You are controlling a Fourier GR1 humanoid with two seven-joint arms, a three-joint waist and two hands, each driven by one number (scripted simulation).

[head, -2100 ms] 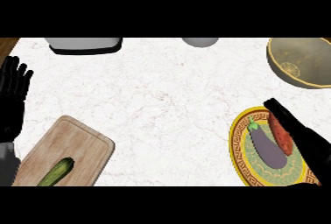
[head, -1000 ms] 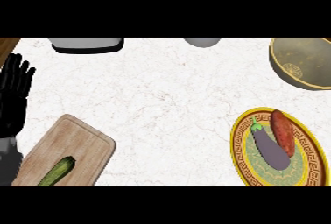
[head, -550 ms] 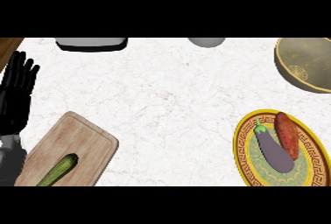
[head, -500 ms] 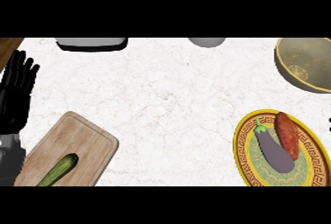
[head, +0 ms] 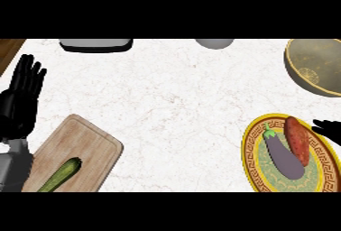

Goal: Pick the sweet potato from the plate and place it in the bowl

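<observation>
The sweet potato (head: 297, 140) is lying on the yellow-rimmed plate (head: 251, 154) at the counter's (head: 173, 99) right edge, beside an eggplant (head: 280, 152). The right hand (head: 329, 129) is showing only fingertips just right of it; its state cannot be told. The bowl (head: 315, 66) is sitting at the far right corner. The left hand (head: 20, 98) is resting open at the left edge.
</observation>
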